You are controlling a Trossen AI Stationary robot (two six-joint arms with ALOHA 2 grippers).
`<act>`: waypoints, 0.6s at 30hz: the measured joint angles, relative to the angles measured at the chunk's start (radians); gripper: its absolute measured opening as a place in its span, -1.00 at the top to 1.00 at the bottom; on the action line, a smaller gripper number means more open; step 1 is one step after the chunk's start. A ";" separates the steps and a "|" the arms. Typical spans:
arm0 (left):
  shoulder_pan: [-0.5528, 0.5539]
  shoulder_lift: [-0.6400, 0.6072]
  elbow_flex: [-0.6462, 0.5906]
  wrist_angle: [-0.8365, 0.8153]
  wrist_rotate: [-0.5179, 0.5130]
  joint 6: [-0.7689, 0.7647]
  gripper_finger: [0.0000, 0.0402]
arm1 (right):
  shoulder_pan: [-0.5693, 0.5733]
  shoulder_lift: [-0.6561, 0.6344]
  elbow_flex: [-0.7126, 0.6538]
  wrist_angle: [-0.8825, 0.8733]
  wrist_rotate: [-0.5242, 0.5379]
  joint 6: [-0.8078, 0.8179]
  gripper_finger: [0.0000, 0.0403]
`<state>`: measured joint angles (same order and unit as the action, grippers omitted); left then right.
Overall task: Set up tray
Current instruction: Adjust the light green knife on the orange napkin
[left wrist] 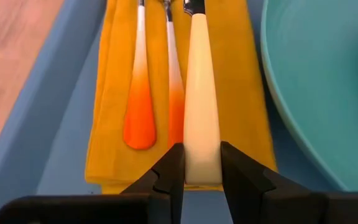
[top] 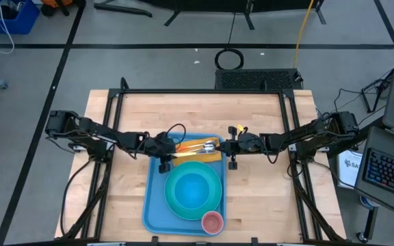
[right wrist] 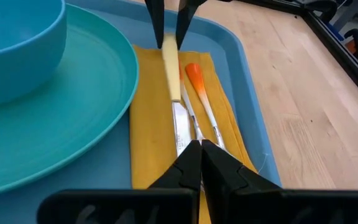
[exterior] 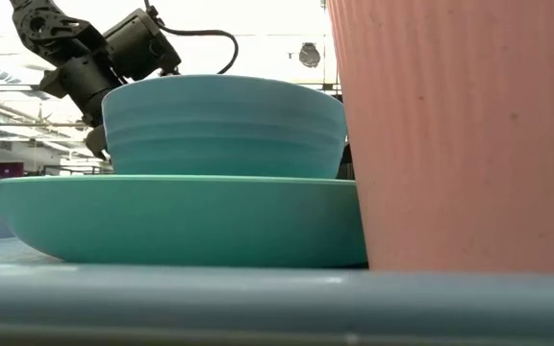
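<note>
The light-blue tray (top: 154,205) holds a turquoise plate (top: 172,176) with a bowl (top: 193,190), a pink cup (top: 213,221), and an orange-yellow napkin (left wrist: 241,93) along its far side. On the napkin lie two orange-handled utensils, with a cream-handled knife (left wrist: 202,93) beside them. My left gripper (left wrist: 202,163) is at the knife's handle end, on the tray's left. My right gripper (right wrist: 201,149) is shut and stands over the cutlery's metal ends (right wrist: 182,127), at the tray's right edge. My left gripper pinches the free end of the knife's cream handle (left wrist: 202,171) between its two fingers (left wrist: 174,168). It comes in from the table's left, slanting down, with the fingers lying along the knife. The knife's handle end is raised off the napkin. My right gripper's shut fingertips are over the cutlery's metal ends; I cannot tell whether they touch.
The plate and bowl (right wrist: 17,37) sit close beside the napkin, toward the near edge. The tray's raised rim (left wrist: 48,106) runs along the napkin's far side. Bare wooden table (top: 265,198) lies left and right of the tray. Metal frame rails border the table.
</note>
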<state>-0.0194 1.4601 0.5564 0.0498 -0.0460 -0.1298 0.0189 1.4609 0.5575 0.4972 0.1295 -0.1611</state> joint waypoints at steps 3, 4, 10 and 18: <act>-0.011 0.000 0.000 -0.002 -0.003 -0.006 0.55 | -0.002 0.000 0.000 0.000 0.000 0.000 0.98; -0.014 0.000 0.000 0.000 0.000 -0.009 0.54 | -0.005 0.000 0.000 0.000 0.000 0.000 0.98; -0.029 0.000 0.000 0.006 0.017 -0.016 0.54 | -0.007 0.000 0.000 0.000 0.000 0.000 0.98; -0.030 0.000 0.000 0.006 -0.009 -0.064 0.54 | -0.007 0.000 0.000 0.000 0.000 0.003 0.98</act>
<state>-0.0492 1.4601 0.5564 0.0561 -0.0546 -0.1938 0.0116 1.4612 0.5575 0.4976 0.1295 -0.1581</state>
